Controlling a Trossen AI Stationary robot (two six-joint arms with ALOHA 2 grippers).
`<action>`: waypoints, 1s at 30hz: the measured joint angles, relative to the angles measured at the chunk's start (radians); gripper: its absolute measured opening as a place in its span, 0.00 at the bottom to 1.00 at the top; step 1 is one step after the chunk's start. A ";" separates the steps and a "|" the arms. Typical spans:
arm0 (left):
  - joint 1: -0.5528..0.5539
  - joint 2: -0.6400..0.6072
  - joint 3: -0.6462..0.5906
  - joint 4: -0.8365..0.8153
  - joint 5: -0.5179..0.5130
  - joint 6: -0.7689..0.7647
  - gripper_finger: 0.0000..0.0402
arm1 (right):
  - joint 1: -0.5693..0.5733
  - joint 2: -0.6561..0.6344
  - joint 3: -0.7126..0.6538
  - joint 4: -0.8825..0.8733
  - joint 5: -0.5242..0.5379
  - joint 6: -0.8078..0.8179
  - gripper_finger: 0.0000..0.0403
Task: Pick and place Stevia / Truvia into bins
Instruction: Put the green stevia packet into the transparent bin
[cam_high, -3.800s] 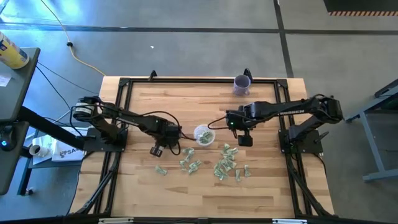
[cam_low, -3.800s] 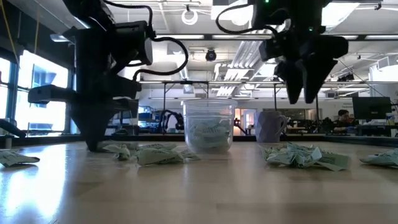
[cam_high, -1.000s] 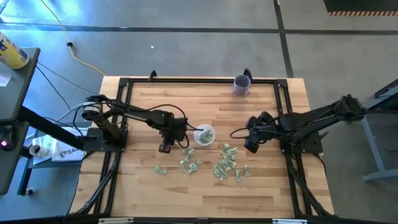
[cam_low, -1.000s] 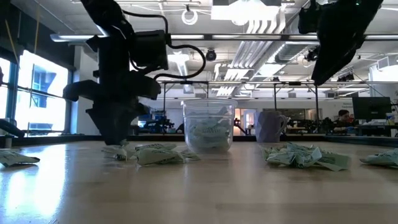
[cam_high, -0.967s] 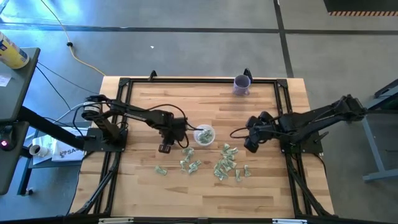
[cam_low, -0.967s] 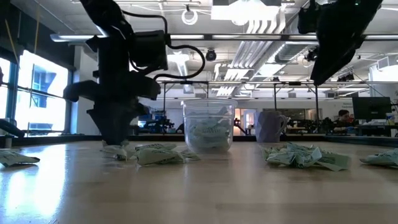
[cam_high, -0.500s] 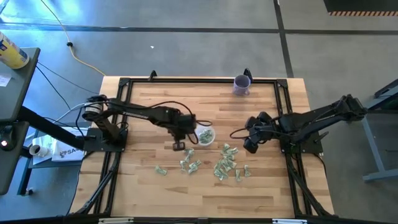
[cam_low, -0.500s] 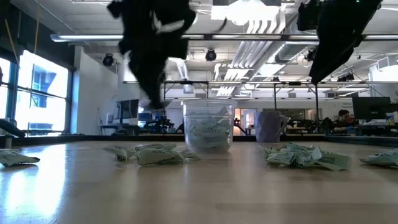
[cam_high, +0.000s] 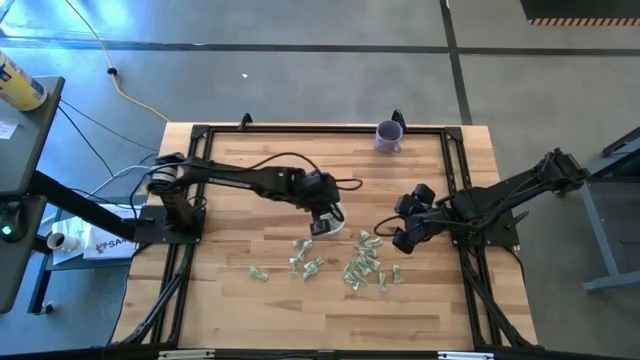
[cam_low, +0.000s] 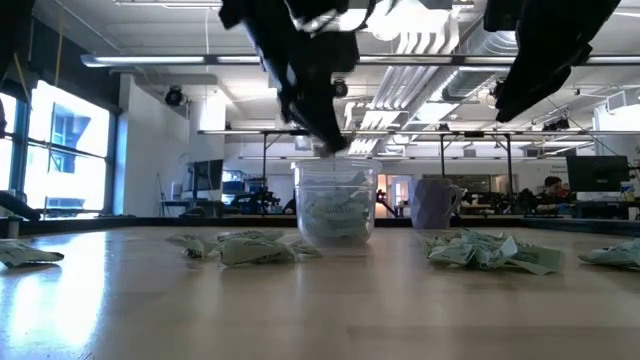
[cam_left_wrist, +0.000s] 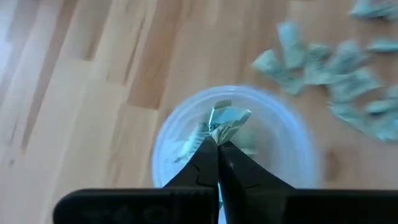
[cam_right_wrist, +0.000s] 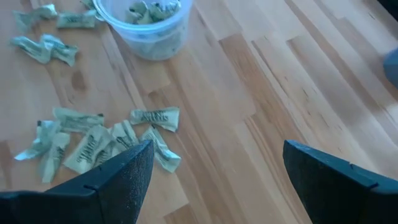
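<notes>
The clear cup (cam_low: 335, 205) stands upright on the table, with several sachets inside it; the right wrist view shows it too (cam_right_wrist: 149, 25). My left gripper (cam_left_wrist: 217, 140) hangs right above the cup's mouth (cam_high: 334, 214), shut on one crumpled green-white sachet (cam_left_wrist: 225, 118). More sachets lie scattered on the wood toward the near edge (cam_high: 365, 265), (cam_high: 303, 262), (cam_right_wrist: 93, 140). My right gripper (cam_right_wrist: 214, 162) is open and raised off the table, to the right of the sachets (cam_high: 405, 238). My left gripper pinches the crumpled sachet by its near edge (cam_left_wrist: 219, 127) between the very tips of its two fingers. The fingers come from above, pointing down. The sachet is lifted clear and sticks out past the fingertips over the cup's opening.
A purple cup (cam_high: 388, 135) stands near the far edge. A black frame (cam_high: 300, 128) runs round the table. One lone sachet (cam_high: 259, 273) lies toward the near left. Bare wood stretches from the clear cup to the far edge.
My left gripper has risen from the sachets on the table left of the cup and swung right, ending above the cup's mouth with one sachet lifted clear in its tips. The right arm has drawn back to the right, risen a little and turned its gripper.
</notes>
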 joint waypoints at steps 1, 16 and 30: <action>0.006 0.018 0.000 -0.010 -0.017 -0.010 0.08 | 0.000 0.000 0.000 0.006 0.000 -0.001 0.86; -0.018 0.003 0.153 -0.345 0.090 -0.205 0.58 | -0.049 0.074 0.002 0.161 -0.129 -0.275 0.86; -0.166 -0.288 -0.142 -0.529 -0.038 -0.484 0.52 | -0.248 0.390 0.006 0.368 -0.347 -0.819 0.84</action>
